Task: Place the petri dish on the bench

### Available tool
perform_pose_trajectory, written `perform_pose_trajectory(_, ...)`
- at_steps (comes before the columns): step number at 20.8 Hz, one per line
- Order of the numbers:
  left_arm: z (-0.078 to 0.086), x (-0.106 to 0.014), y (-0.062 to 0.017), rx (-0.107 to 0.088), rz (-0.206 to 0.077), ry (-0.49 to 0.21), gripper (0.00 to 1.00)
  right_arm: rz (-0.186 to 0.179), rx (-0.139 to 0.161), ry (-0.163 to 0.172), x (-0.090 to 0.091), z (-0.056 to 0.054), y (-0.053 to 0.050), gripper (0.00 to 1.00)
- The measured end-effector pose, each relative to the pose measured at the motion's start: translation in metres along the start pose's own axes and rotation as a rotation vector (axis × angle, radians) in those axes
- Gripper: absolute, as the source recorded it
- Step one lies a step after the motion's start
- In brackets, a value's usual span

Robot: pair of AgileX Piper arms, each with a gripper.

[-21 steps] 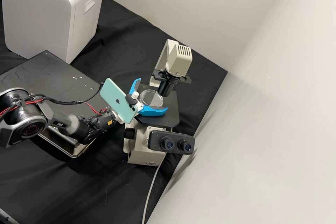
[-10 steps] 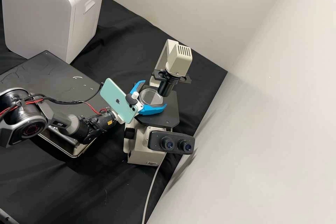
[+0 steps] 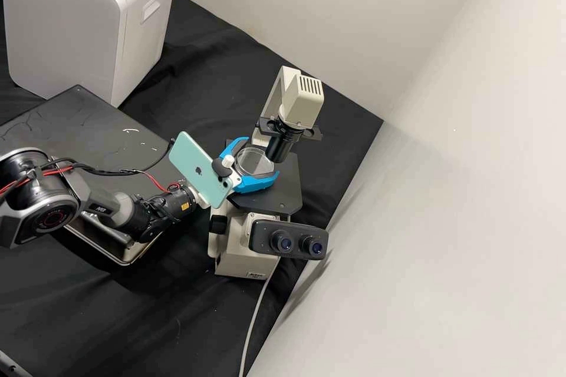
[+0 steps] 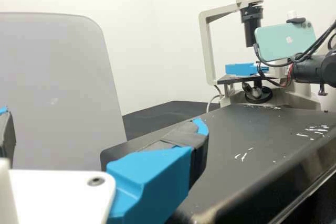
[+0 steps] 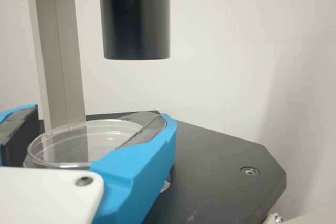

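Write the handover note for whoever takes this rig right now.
Right gripper: shut on the dish, one finger on each side.
Left gripper: open and empty, by the black box, away from the microscope.
Dish: sitting on the microscope's stage, not yet lifted.
Done: dish gripped.
Left: lift it off the stage, carry it clear of the microscope, set it on the bench, let go.
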Motion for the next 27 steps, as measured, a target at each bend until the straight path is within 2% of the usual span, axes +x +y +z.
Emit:
perform_pose_trajectory(8,-0.001,0.0,0.0,-0.002,-0.001,0.001,1.0,0.0,0.0,0.0,0.0,0.0,0.0,0.0)
perform_pose_trajectory(11,0.0,0.0,-0.0001,-0.001,-0.002,-0.005,1.0,-0.005,0.003,0.007,-0.004,-0.004,-0.002,0.0)
perform_pose_trajectory(14,0.0,0.0,-0.0001,-0.001,-0.002,-0.005,1.0,-0.027,0.01,0.013,-0.018,-0.011,-0.008,0.0)
perform_pose_trajectory(16,0.0,0.0,-0.0002,0.001,-0.003,-0.01,1.0,-0.036,0.029,0.026,-0.028,-0.017,-0.01,0.0)
perform_pose_trajectory(20,0.0,0.0,-0.0002,0.002,-0.004,-0.012,1.0,-0.061,0.045,0.042,-0.049,-0.025,-0.016,0.0)
perform_pose_trajectory(23,0.0,0.0,-0.0002,0.002,-0.004,-0.012,1.0,-0.076,0.048,0.066,-0.063,-0.033,-0.021,0.0)
perform_pose_trajectory(27,0.0,0.0,-0.0002,0.002,-0.004,-0.012,1.0,-0.092,0.05,0.122,-0.084,-0.047,-0.026,0.0)
